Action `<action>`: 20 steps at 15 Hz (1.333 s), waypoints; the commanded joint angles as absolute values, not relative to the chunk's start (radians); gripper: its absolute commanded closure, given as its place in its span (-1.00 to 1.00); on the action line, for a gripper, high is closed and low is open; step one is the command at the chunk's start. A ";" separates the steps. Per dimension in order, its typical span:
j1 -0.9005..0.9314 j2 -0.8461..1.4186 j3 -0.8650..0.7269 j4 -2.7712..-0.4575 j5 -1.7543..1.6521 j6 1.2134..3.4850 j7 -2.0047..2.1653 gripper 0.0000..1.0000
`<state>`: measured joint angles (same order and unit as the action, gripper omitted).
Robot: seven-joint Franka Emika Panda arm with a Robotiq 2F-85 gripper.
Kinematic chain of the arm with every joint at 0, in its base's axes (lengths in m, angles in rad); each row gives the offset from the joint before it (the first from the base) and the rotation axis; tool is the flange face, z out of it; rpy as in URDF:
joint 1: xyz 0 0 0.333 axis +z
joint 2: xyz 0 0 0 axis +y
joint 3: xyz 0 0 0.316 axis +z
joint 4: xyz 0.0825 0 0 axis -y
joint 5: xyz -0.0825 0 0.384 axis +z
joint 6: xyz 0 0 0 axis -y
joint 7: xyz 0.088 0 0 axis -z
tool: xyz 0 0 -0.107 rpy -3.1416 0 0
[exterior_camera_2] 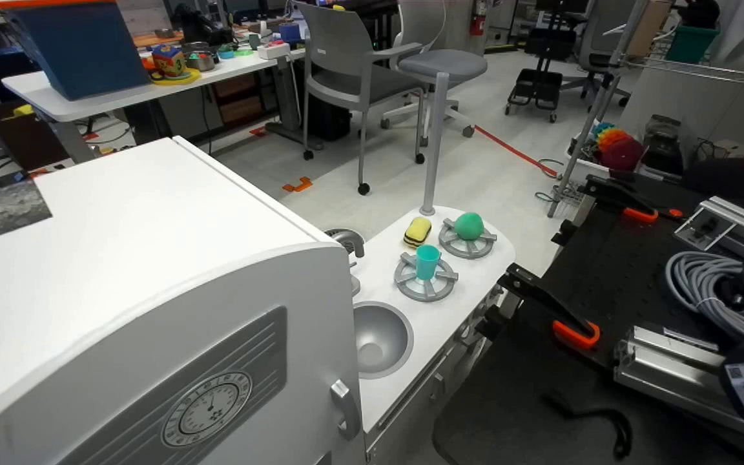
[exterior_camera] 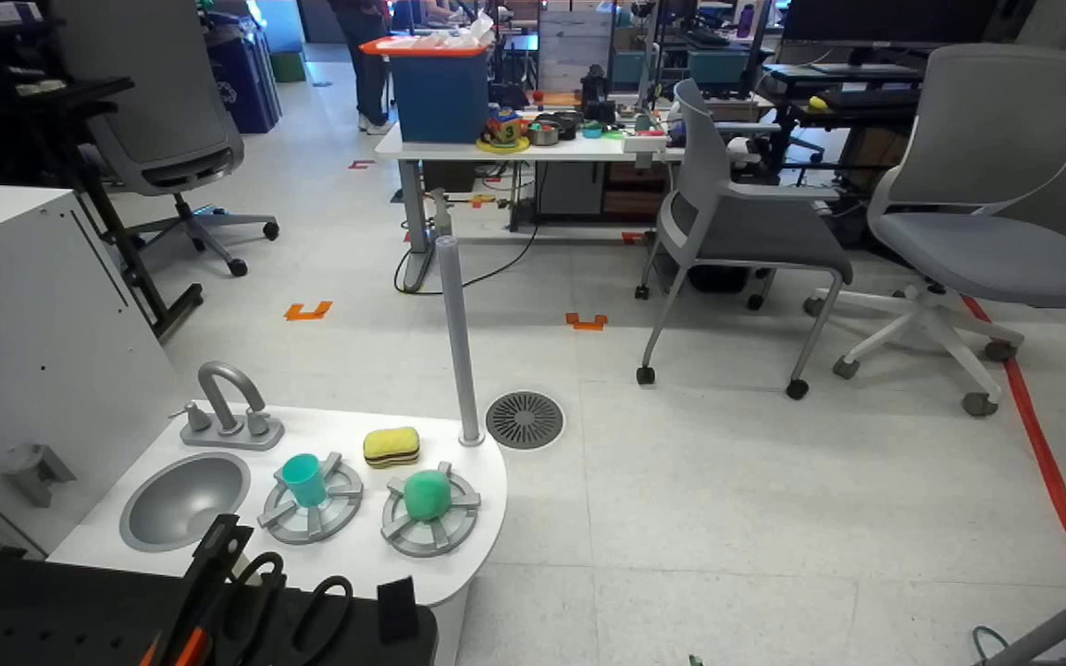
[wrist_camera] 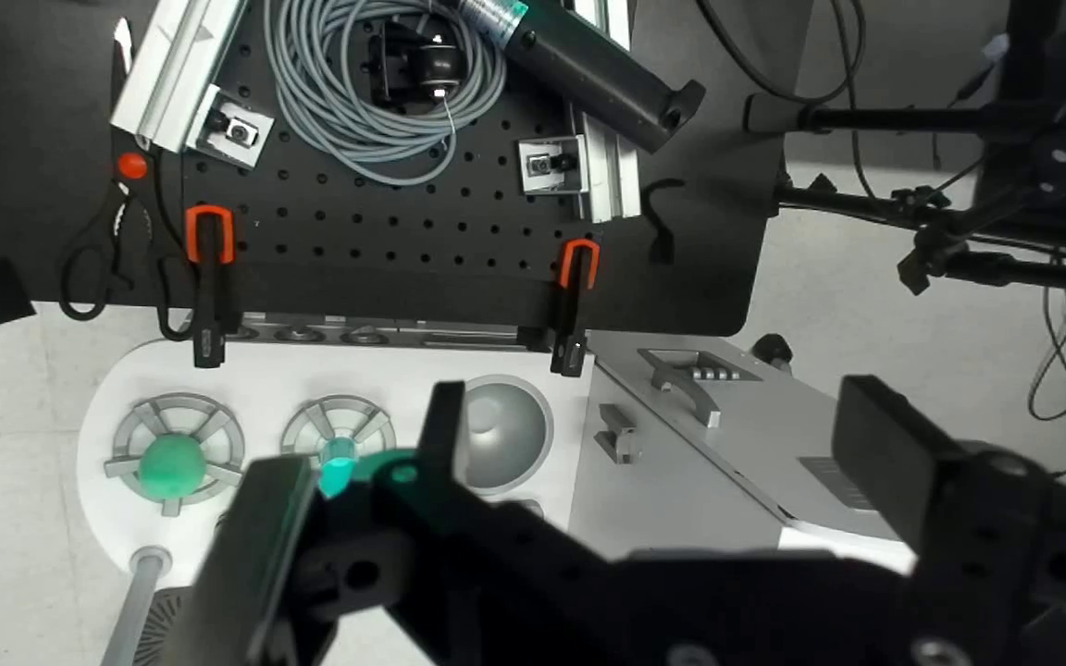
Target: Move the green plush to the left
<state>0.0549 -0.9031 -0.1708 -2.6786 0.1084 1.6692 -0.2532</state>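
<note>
Wrist view: jaws spread wide, green plush at their nine o'clock, outside the gap, sitting on a burner. In an exterior view, teal cup at nine o'clock of plush, sponge at eleven.

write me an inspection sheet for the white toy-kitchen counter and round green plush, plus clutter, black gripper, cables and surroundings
Surface: white toy-kitchen counter, with a round silver-grey sink set in it.
Job's things: round green plush, resting on a grey spoked burner grate.
Clutter: small teal cup, upright on a second grey spoked grate; yellow-and-black sponge nearby; orange-and-black clamps and black-handled scissors at the edge of the black perforated table.
Grippers: black two-fingered gripper, jaws apart, nothing seen held.
Cables: grey cable, coiled on the black perforated table.
Surroundings: grey chairs, red floor tape, person in dark trousers in the background.
</note>
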 commanded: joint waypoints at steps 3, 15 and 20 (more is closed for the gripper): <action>0.035 -0.769 -0.180 -2.689 0.121 1.838 -0.274 -1.00; -0.009 -0.012 -0.212 -2.509 0.193 2.578 -0.266 -1.00; -0.088 0.319 -0.160 -2.318 0.193 2.635 -0.207 -1.00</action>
